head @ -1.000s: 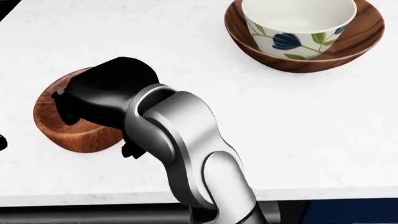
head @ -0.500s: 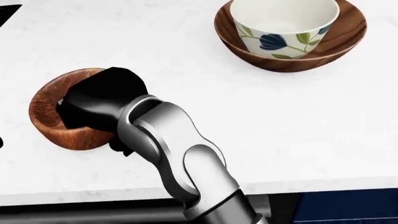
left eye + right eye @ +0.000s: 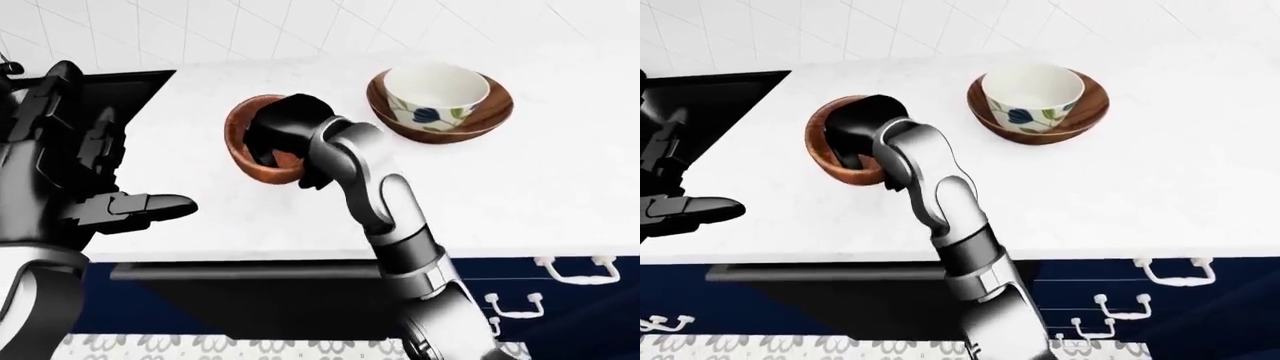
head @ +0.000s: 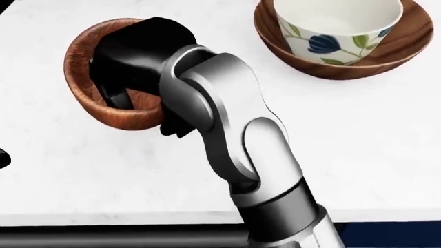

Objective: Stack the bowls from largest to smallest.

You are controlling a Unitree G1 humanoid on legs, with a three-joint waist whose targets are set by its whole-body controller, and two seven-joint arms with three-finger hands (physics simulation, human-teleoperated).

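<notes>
A small brown wooden bowl (image 4: 81, 82) is tilted, its opening turned upward, just above the white counter (image 4: 358, 134). My right hand (image 4: 127, 85) is shut on its rim, with fingers inside the bowl and a finger under its outer wall. A white bowl with blue flowers (image 4: 331, 31) sits inside a large wooden bowl (image 4: 410, 49) at the top right. My left hand (image 3: 130, 206) hangs open and empty at the left of the left-eye view, apart from the bowls.
A black cooktop (image 3: 720, 90) lies in the counter to the left of the small bowl. A tiled wall (image 3: 300, 30) rises behind the counter. Dark blue drawers with white handles (image 3: 570, 266) are below the counter edge.
The small wooden bowl has tipped up in my right hand and moved up and to the right, toward the stacked bowls. The view has shifted slightly.
</notes>
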